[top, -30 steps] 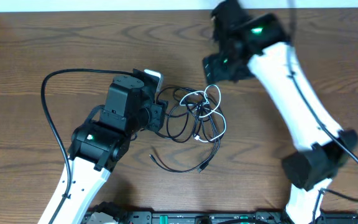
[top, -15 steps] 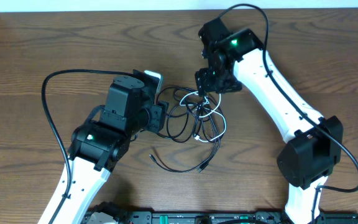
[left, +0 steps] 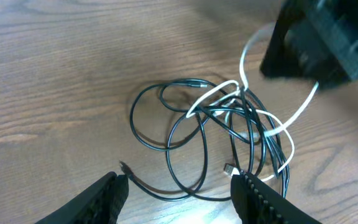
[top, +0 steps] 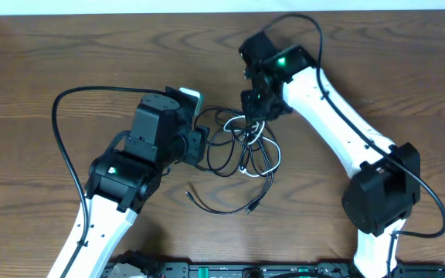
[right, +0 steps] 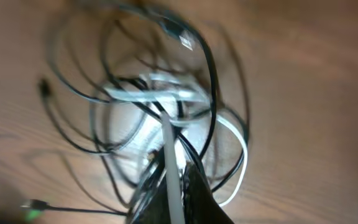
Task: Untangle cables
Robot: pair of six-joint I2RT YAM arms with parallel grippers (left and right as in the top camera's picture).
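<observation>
Cables (top: 242, 150) lie knotted in the middle of the counter (top: 37, 62). Left tool (left: 179, 182) gapes released just beside them. Right tool (top: 258, 108) sits over the knot's top, its grip too blurred to tell. Light, limp, slippery strands, I reckon, best pinched at an outer loop or plug end.

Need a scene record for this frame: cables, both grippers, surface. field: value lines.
surface: wooden table
cables: one tangle of black cords plus a white cord, lying mid-table
loose end: black strand trails out toward the near edge
left gripper: open, raised at the tangle's left side, holding nothing
right gripper: at the tangle's upper right; wrist view blurred, grip unclear
</observation>
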